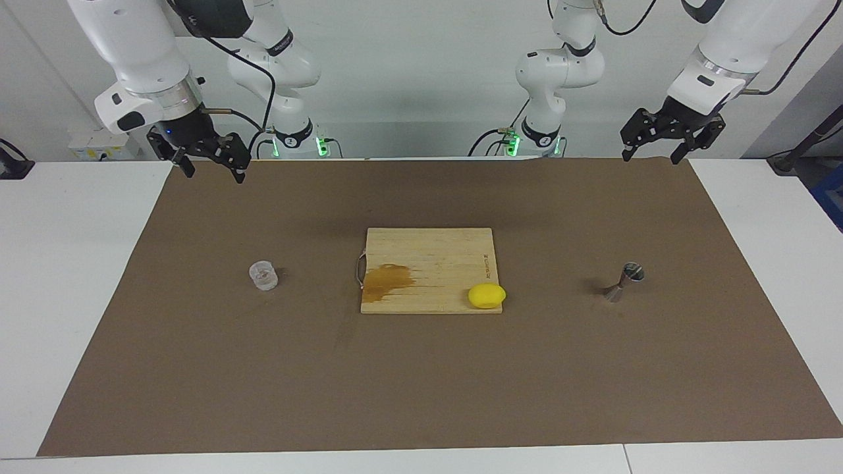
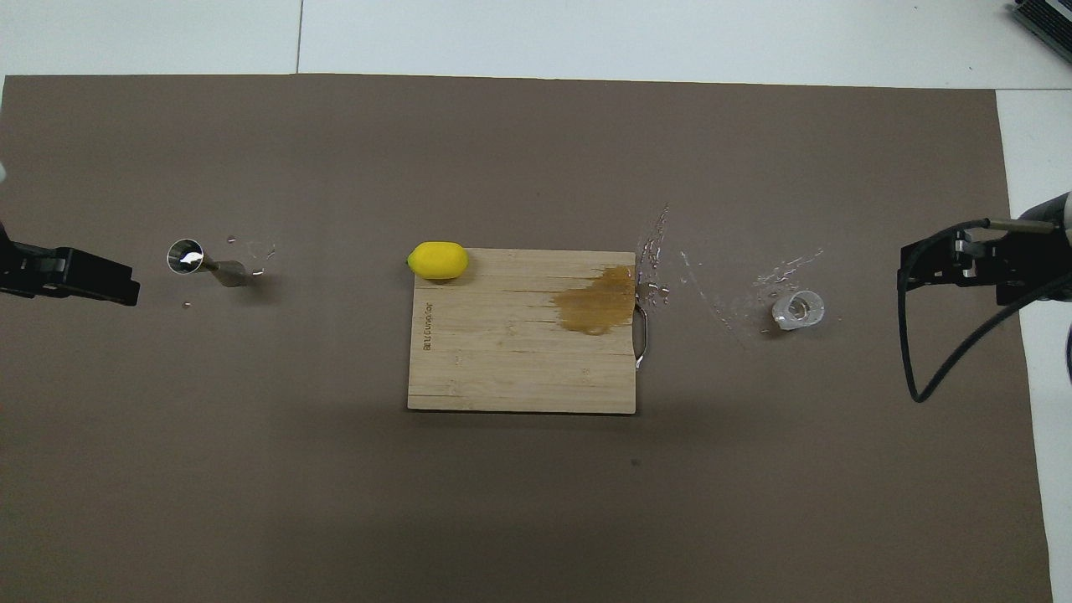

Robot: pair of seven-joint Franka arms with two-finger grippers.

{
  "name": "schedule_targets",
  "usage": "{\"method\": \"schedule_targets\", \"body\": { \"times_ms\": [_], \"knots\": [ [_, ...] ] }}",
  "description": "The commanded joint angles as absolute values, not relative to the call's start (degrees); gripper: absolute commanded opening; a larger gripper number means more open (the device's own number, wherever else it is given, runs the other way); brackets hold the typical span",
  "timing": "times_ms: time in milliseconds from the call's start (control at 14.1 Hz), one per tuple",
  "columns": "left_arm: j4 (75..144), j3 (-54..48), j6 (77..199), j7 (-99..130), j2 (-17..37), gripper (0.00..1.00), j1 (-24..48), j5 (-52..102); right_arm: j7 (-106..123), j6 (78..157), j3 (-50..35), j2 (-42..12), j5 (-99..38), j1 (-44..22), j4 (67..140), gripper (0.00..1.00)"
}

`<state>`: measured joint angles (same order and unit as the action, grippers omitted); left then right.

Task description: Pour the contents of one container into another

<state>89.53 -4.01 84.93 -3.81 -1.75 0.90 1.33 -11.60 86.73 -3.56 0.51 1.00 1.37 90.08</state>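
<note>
Currently both claws spread wide, empty, raised. Left gripper point(image 1: 649, 157) is up over the mat edge near the steel jigger point(image 1: 624, 282); right gripper point(image 1: 209, 172) likewise near the clear cup point(image 1: 263, 276).

One camera sits high up across the bench point(image 1: 79, 276) and looks back at the two robots, which stand at the top of its picture. The other camera sits high above the robots' end and looks steeply down and forward. Both are far back. They are half a turn apart, so the sides swap. Both show the brown mat point(image 1: 421, 382) point(image 2: 536, 502), the wooden board point(image 1: 435, 257) point(image 2: 502, 368) and the lemon point(image 1: 487, 295) point(image 2: 437, 260).
</note>
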Motion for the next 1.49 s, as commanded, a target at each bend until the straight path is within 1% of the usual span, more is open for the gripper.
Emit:
{"method": "schedule_targets", "body": {
  "times_ms": [0,142,212,425,567,708,992,1275,1416],
  "knots": [
    [91.6,-2.7,84.4,-4.4,-1.4,1.00,-0.2,1.0,-10.7,87.5,-3.8,1.6,0.7,2.0,91.5,1.00],
    [91.9,-2.5,79.9,-4.2,0.9,1.00,-3.2,3.0,-10.7,87.5,-3.9,1.6,0.7,2.1,91.5,1.00],
    [92.5,-2.4,80.0,-4.0,1.7,1.00,-5.6,6.3,-10.7,87.5,-3.8,1.6,0.7,2.0,91.5,1.00],
    [95.4,-2.2,81.6,3.4,4.0,1.00,-11.7,14.5,-10.7,87.5,-3.9,1.6,0.7,2.0,91.5,1.00],
    [98.9,-1.5,85.1,8.4,4.4,1.00,-14.0,19.0,-10.7,87.5,-3.9,1.6,0.7,2.0,91.5,1.00],
    [103.9,1.3,88.8,15.4,4.0,1.00,-14.4,25.0,-10.7,87.5,-3.9,1.6,0.7,2.0,91.5,1.00],
    [111.6,6.4,95.3,30.3,3.5,1.00,-14.3,38.5,-10.7,87.5,-3.8,1.6,0.7,2.0,91.5,1.00],
    [117.8,8.2,103.0,44.4,4.2,1.00,-15.0,52.2,-10.7,87.5,-3.9,1.6,0.7,2.0,91.5,1.00],
    [122.3,8.2,107.0,47.6,4.0,1.00,-16.1,60.3,-10.7,87.5,-3.9,1.7,0.7,2.0,91.4,1.00]
  ]
}}
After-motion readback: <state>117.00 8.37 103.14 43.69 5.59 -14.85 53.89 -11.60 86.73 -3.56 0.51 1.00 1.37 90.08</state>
